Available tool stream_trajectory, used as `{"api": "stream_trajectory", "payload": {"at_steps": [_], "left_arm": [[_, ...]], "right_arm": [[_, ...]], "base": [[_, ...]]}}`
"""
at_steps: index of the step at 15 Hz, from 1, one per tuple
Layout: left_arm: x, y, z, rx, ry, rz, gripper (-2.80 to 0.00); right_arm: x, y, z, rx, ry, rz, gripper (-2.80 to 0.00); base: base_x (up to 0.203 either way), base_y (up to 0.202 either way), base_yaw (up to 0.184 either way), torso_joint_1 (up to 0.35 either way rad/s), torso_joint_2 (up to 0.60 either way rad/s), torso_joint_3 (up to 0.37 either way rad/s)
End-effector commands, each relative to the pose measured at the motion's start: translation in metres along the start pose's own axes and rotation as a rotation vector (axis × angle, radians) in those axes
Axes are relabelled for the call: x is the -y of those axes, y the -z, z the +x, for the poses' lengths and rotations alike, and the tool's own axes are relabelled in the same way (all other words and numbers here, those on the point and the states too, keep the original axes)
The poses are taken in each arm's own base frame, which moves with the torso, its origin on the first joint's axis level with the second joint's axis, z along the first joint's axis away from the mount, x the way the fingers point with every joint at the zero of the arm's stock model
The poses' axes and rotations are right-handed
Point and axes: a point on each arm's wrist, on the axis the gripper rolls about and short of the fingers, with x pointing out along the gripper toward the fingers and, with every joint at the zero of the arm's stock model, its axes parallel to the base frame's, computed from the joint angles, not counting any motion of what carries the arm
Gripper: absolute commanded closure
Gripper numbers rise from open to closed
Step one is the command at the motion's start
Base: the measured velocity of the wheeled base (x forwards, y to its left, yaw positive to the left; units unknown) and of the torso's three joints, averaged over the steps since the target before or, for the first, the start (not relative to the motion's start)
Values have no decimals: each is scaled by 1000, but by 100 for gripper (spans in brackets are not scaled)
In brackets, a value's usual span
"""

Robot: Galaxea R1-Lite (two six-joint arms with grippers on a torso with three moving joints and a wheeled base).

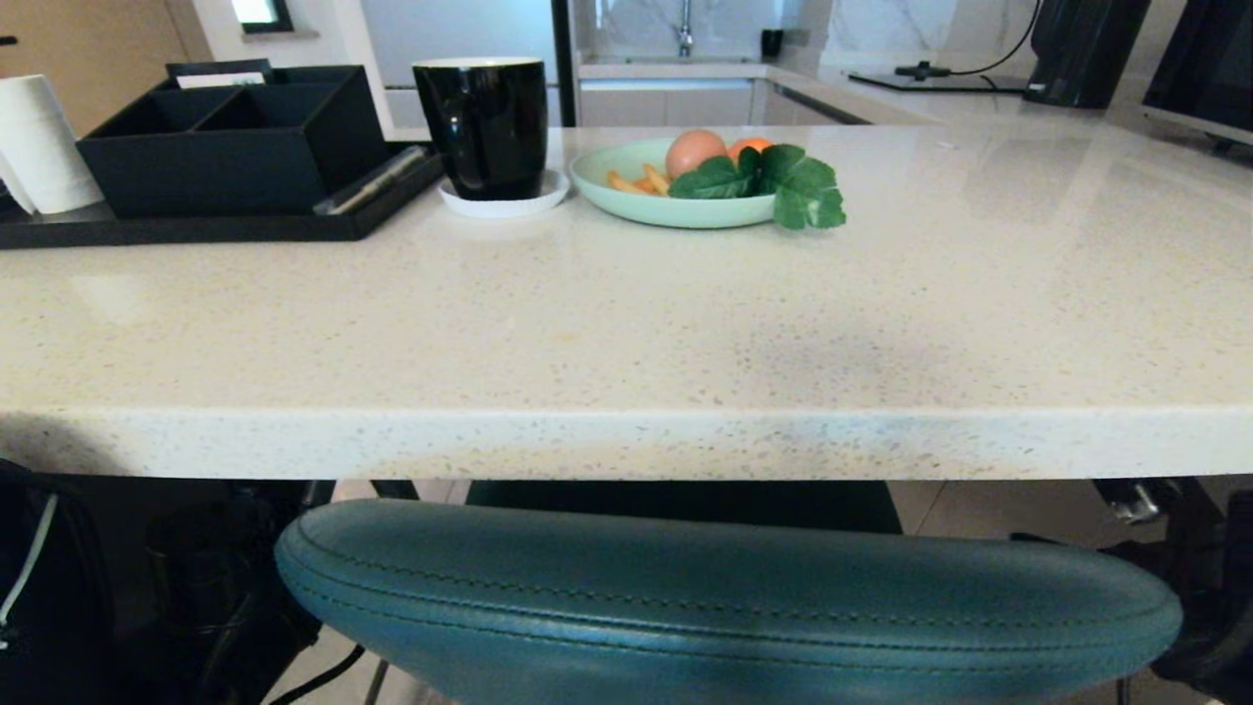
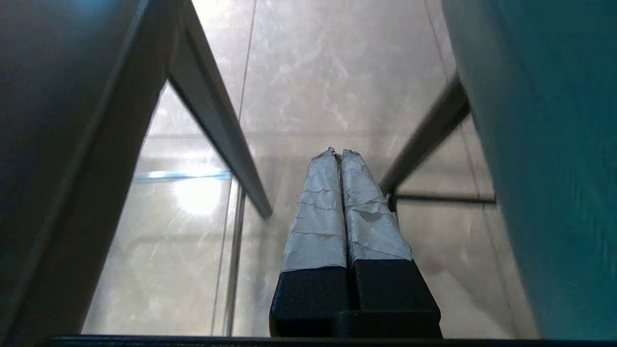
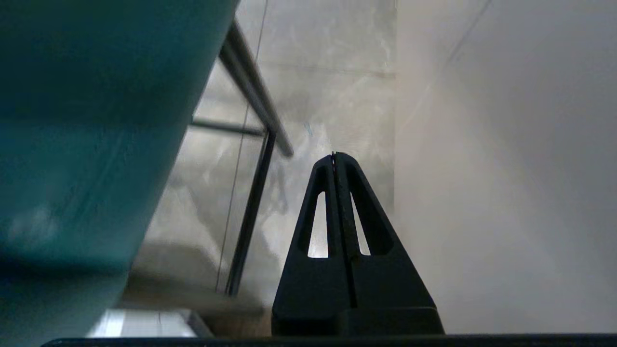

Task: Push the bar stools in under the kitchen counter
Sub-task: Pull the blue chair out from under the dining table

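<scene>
Teal bar stool [image 1: 724, 597]: curved back just short of the bench [image 1: 626, 446] edge, seat apparently partly under; left gripper [image 2: 337, 153] and right gripper [image 3: 334, 155] flanking it, jaws pressed together, empty; push unfinished.

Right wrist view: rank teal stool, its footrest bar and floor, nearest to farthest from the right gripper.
1. Teal stool: close alongside the shut right gripper.
2. Footrest bar: lower, between the stool's legs.
3. Floor: farthest, beneath everything.
</scene>
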Motion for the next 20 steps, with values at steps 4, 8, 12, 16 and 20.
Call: {"api": "stream_trajectory", "payload": {"at_steps": [4, 8, 12, 16, 20], "left_arm": [[5, -15, 10, 81, -3, -30, 0], [17, -18, 16, 103, 17, -30, 0], [32, -26, 25, 148, 13, -39, 0], [31, -31, 32, 173, -16, -52, 0], [29, -41, 39, 217, -33, -70, 0]], "right_arm": [[-16, 1, 35, 125, 21, 3, 0], [-23, -3, 36, 151, 8, 50, 0], [-33, -10, 41, 180, -1, 85, 0], [-35, -22, 53, 221, 32, 107, 0], [-35, -30, 57, 263, 56, 139, 0]], "base": [[0, 0, 0, 0, 0, 0], [0, 0, 0, 0, 0, 0], [0, 0, 0, 0, 0, 0], [0, 0, 0, 0, 0, 0], [0, 0, 0, 0, 0, 0]]}}
